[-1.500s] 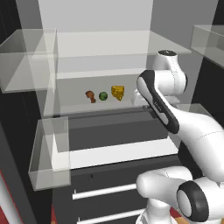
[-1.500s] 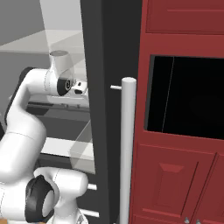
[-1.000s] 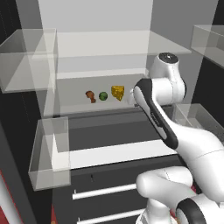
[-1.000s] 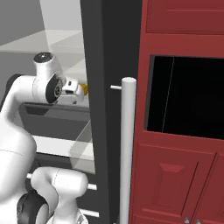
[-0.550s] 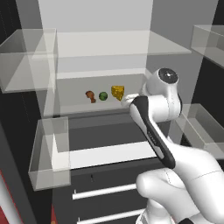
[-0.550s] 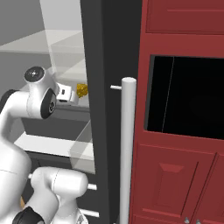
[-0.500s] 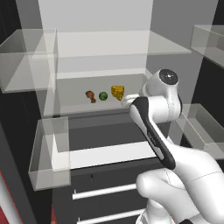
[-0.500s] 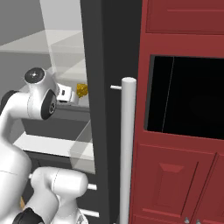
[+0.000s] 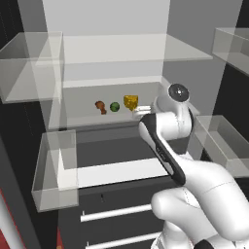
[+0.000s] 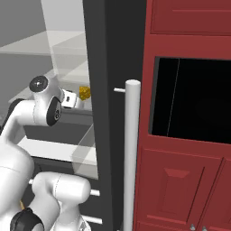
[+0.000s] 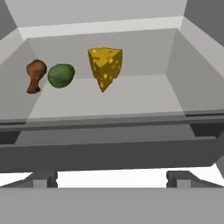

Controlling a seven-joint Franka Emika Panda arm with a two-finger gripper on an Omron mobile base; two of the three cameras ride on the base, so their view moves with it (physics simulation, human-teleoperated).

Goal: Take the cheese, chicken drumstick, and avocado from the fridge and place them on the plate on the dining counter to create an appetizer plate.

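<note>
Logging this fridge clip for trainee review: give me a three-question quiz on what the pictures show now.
1. True or false: the cheese is already held by the gripper.
2. Which food lies between the other two on the fridge shelf?
A) cheese B) avocado C) chicken drumstick
3. Fill in: the gripper's jaws stand ____.

Key: 1 false; 2 B; 3 open.
</note>
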